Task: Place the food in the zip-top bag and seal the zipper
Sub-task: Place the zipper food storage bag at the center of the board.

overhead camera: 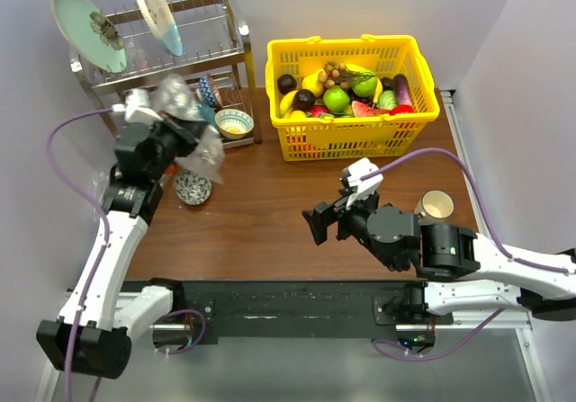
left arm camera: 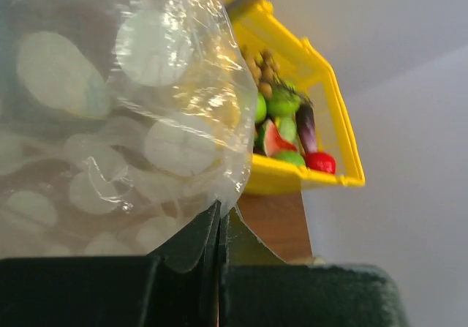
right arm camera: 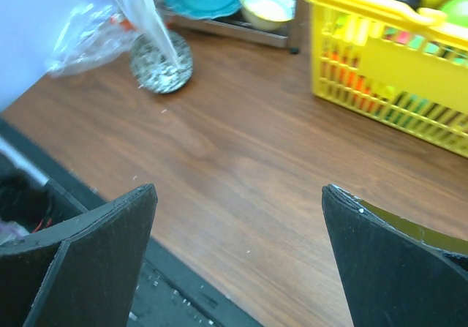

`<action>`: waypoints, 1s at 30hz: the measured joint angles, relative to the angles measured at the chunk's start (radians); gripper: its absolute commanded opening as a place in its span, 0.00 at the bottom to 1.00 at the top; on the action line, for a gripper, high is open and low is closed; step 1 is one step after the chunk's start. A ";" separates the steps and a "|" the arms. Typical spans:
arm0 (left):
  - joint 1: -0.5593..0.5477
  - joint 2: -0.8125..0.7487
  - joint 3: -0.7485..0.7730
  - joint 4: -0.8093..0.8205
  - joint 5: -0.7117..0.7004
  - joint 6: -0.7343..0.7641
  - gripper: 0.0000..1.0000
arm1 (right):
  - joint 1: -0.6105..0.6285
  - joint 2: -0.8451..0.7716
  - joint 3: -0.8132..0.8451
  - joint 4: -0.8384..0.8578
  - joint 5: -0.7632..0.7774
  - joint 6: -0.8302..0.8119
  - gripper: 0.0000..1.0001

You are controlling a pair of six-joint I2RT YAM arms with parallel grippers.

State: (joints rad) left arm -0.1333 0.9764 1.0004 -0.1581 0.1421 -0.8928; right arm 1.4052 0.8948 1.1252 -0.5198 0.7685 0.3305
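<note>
**Figure.** The fingers of the left gripper (left arm camera: 219, 228) were pressed together on the lower edge of the dotted plastic wrap (left arm camera: 146, 107), a clear crumpled sheet with white dots. The wrap rose above the jaws and filled most of the left wrist view. In the top view this arm was raised in front of the dish rack (overhead camera: 171, 65), with the wrap bunched just above the speckled bowl (overhead camera: 192, 188). The fingers of the right gripper (right arm camera: 238, 195) stood wide apart with nothing between them. They hovered over bare wood of the table (overhead camera: 270, 195), well apart from the yellow basket (overhead camera: 360, 139) and the cup (overhead camera: 436, 205). All the food sat inside the basket: two green apple-like balls (overhead camera: 337, 99), the red round fruit (overhead camera: 402, 110) at the near right edge, and the cluster of tan balls (overhead camera: 335, 69) on top of the heap. The bananas (overhead camera: 313, 83), a watermelon slice (overhead camera: 364, 108) and the eggplant (overhead camera: 402, 87) lay beside them. The zip-top bag (right arm camera: 86, 40), a crumpled clear pouch, lay on the table against the left wall, just beside the speckled bowl (its zipper strip could not be made out). It was apart from both grippers and held no food.
</note>
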 measured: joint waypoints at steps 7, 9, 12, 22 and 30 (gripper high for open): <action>-0.249 0.037 0.001 0.003 0.103 0.011 0.00 | 0.000 -0.032 -0.050 -0.005 0.087 0.054 0.99; -0.263 0.037 0.001 0.012 0.144 0.012 0.00 | 0.000 -0.032 -0.050 -0.009 0.103 0.065 0.99; -0.264 0.030 0.001 -0.007 0.152 0.019 0.03 | 0.000 -0.032 -0.050 -0.015 0.115 0.082 0.99; -0.189 0.037 -0.039 -0.331 -0.192 0.110 1.00 | 0.000 -0.005 -0.053 -0.057 0.123 0.140 0.99; -0.217 0.060 -0.031 -0.461 -0.338 0.283 0.98 | -0.046 0.106 -0.052 -0.099 0.060 0.180 0.99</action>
State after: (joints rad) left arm -0.3504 1.0367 0.9699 -0.6193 -0.1955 -0.6098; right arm 1.3594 1.0008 1.0733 -0.6189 0.8284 0.5102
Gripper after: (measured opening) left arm 0.990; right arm 0.986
